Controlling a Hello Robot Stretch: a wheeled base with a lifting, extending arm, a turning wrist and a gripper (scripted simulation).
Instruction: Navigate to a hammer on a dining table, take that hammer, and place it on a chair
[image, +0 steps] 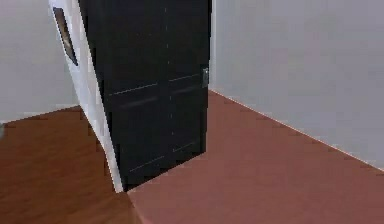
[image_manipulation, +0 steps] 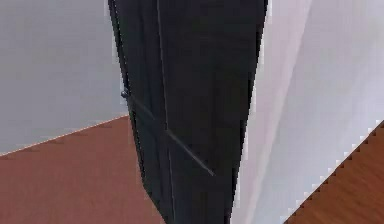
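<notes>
End effector state cannot be told, nor where the hammer lies. Ahead, a black panelled door (image: 150, 80) stands close, with a pale grey wall (image: 300, 50) beside it and reddish-brown floor (image: 260, 175) below.

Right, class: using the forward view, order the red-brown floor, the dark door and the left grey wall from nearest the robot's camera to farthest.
1. The red-brown floor, along the picture's bottom, nearest.
2. The dark door, in the centre, standing farther up that floor.
3. The left grey wall, beyond the door on the picture's left, farthest.
</notes>
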